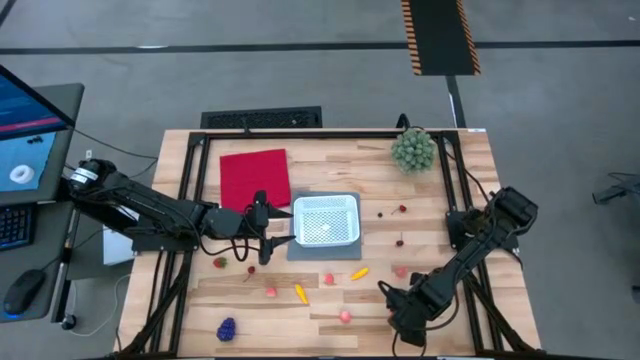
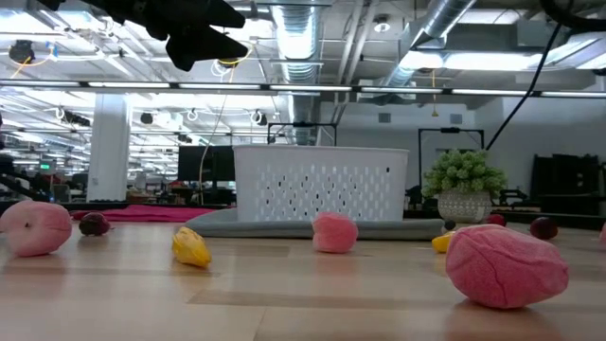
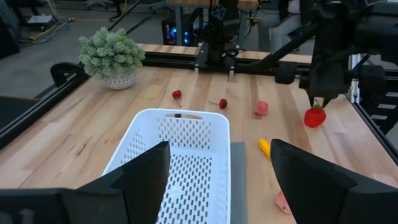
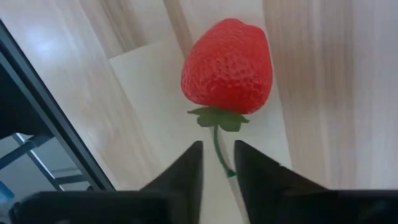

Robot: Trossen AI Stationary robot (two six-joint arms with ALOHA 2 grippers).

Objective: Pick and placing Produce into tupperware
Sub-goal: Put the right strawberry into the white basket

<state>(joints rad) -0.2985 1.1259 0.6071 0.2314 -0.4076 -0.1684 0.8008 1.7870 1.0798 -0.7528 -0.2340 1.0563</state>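
The white mesh tupperware sits on a grey mat. My left gripper hovers open over the tupperware's left edge, touching nothing. My right gripper is near the table's near right edge, closing on a red strawberry. Loose produce lies on the wood: a purple grape bunch, yellow-orange pieces, pink pieces, and cherries. My right gripper is about to pinch the strawberry's thin green stem between its two fingertips, coming from above and pointing down. The strawberry lies below the fingers, leaves toward them, and still rests on the table.
A flat red cloth lies left of the tupperware toward the far edge. A green spiky ball plant stands at the far right corner. The grey mat lies under the tupperware. A dark frame rail borders the table.
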